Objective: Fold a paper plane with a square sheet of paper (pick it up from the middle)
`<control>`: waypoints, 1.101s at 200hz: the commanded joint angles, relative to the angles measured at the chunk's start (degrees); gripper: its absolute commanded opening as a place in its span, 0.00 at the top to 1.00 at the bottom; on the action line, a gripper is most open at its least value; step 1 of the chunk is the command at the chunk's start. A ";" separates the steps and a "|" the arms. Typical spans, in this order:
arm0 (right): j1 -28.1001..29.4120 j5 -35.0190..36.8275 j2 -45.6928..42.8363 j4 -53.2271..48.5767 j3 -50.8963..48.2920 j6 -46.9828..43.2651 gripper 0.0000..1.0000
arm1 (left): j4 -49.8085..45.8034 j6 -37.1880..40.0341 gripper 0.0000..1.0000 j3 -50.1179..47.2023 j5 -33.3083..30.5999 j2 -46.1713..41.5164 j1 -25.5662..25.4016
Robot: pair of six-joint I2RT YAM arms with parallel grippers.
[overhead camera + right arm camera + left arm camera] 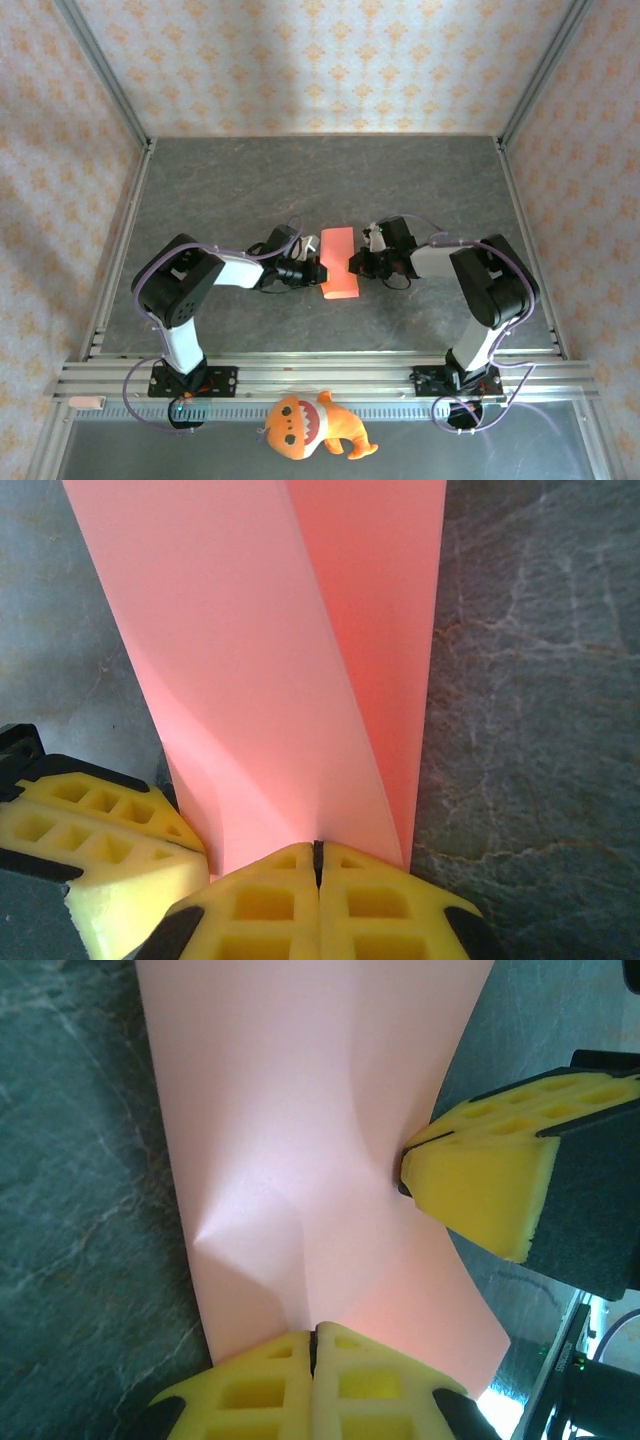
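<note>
Top external: square sheet of paper (pixel 338 263), long axis near-to-far, left fingers (pixel 316 271), right fingers (pixel 356 265) tight on its sides.

Your square sheet of paper (pixel 338 263) salmon pink at frame centre, table (pixel 300 180) dark grey with pale veining, walls (pixel 330 60) cream with orange damask, plush toy (pixel 305 425) orange at bottom, pads (pixel 260 1395) yellow

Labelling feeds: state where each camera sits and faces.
Top external: above, behind the left arm and right arm, both shown, looking down on the table.
Left wrist: on the left arm, looking past left fingers at the square sheet of paper.
Right wrist: right arm, past right fingers, same sheet.
Shared: the sheet, in all views.
</note>
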 commanded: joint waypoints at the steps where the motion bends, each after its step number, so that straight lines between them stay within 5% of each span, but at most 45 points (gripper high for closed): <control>1: -0.56 11.84 3.77 -13.36 -4.46 -0.19 1.00 | -8.76 2.03 1.00 -1.38 -4.58 -0.64 0.45; 51: -0.54 11.95 3.53 -14.08 -3.28 0.02 1.00 | -5.18 -3.71 1.00 1.44 -1.51 -8.19 -0.86; 135: -0.60 11.87 3.87 -13.55 -3.74 0.61 1.00 | 0.09 -4.66 1.00 -1.86 -0.24 -0.55 -2.00; 220: -0.57 11.01 3.49 -12.01 -4.82 2.09 1.00 | -8.21 -0.92 1.00 -2.23 -4.68 -6.12 -2.70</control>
